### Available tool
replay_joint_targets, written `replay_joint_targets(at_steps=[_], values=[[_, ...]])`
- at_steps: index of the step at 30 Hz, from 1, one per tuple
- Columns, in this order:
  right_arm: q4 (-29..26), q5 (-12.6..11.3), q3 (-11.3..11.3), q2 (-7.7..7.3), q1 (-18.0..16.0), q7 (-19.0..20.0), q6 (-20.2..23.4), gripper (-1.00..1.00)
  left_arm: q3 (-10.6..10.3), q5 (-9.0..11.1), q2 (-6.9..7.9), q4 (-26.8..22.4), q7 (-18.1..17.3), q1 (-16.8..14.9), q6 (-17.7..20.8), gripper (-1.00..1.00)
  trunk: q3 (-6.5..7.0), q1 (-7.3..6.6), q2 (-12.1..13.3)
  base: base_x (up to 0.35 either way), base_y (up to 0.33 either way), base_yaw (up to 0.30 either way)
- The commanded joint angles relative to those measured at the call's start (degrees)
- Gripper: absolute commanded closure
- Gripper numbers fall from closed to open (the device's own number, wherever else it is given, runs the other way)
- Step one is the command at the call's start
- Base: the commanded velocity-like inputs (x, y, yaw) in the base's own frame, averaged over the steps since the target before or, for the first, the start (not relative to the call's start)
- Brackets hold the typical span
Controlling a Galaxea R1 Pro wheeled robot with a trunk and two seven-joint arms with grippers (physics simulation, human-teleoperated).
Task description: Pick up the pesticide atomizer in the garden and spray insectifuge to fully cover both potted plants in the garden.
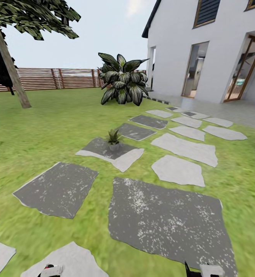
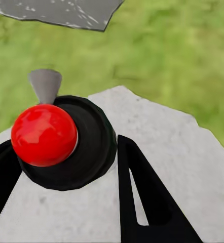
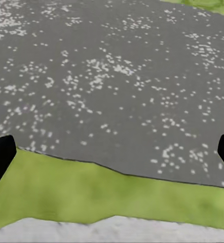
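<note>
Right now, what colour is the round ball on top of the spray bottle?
Bright red, on the pesticide atomizer's dark body; the left wrist view shows it best.

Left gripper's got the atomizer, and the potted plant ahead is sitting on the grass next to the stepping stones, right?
Not quite. The left gripper does hold the atomizer, but the head view shows the potted plant standing on a stepping stone, the dark one with a white edge, not on the grass.

Flat even daylight, soft blurry renders
</note>
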Motion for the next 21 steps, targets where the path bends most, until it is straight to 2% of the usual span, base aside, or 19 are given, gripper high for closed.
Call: replay_joint_targets(at_steps=[1, 21], values=[[0.05, 0.21, -0.27, 0.02, -0.03, -0.01, -0.18, -1.0, 0.27, -0.34, -0.01, 0.06, -0.01, -0.04, -0.2, 1.0, -0.05, 0.02, -0.02, 0.336, 0.06, 0.0], [0.05, 0.21, -0.27, 0.02, -0.03, -0.01, -0.18, -1.0, 0.22, -0.34, -0.01, 0.06, 0.0, -0.04, -0.2, 1.0, -0.05, 0.02, -0.02, 0.336, 0.104, 0.0]])
